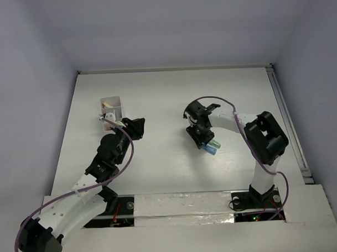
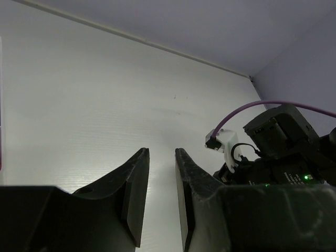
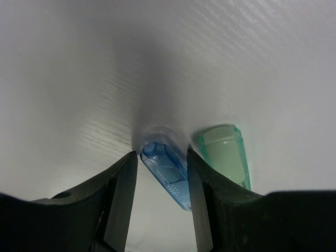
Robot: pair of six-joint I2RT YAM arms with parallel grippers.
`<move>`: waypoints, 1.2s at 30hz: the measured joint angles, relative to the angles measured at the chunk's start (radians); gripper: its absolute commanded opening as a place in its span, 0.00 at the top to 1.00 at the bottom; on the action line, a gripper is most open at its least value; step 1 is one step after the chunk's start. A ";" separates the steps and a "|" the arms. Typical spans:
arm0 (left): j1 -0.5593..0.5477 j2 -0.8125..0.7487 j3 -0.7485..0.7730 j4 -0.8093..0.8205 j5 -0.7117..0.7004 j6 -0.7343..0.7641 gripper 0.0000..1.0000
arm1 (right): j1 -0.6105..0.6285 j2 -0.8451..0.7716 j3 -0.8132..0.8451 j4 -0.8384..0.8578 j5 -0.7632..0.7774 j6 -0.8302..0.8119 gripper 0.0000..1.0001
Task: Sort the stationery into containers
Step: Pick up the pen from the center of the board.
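Observation:
A stubby blue marker (image 3: pixel 167 170) lies on the white table between my right gripper's (image 3: pixel 161 153) open jaws. The right finger (image 3: pixel 202 184) touches it and the left finger stands a little off it. A mint-green marker (image 3: pixel 227 155) lies just outside the right finger. In the top view both markers (image 1: pixel 212 147) show at the tips of my right gripper (image 1: pixel 207 142) at mid-table. The white organizer box (image 1: pixel 111 107) stands at the far left with a few pale items in it. My left gripper (image 1: pixel 138 125) hovers just right of the box, slightly open and empty (image 2: pixel 160 152).
The right arm's wrist and purple cable (image 2: pixel 273 142) fill the right side of the left wrist view. A rail (image 1: pixel 287 122) runs along the table's right edge. The left arm's purple cable (image 1: pixel 125 144) loops near the box.

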 measured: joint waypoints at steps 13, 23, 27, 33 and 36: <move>0.000 0.000 0.000 0.000 -0.018 0.000 0.76 | 0.000 0.006 0.003 -0.060 0.000 -0.008 0.70; 0.000 0.006 0.000 0.000 -0.021 0.000 0.77 | 0.000 0.013 0.020 -0.042 -0.014 -0.001 0.87; 0.000 0.006 -0.001 0.000 -0.026 0.000 0.77 | 0.000 -0.033 0.021 0.016 -0.031 0.024 0.87; 0.000 -0.073 -0.032 -0.003 -0.053 0.000 0.78 | 0.000 -0.225 -0.021 0.378 -0.167 0.139 0.86; 0.000 -0.158 -0.060 -0.002 -0.083 -0.001 0.77 | 0.013 -0.264 -0.085 0.703 -0.212 0.235 0.86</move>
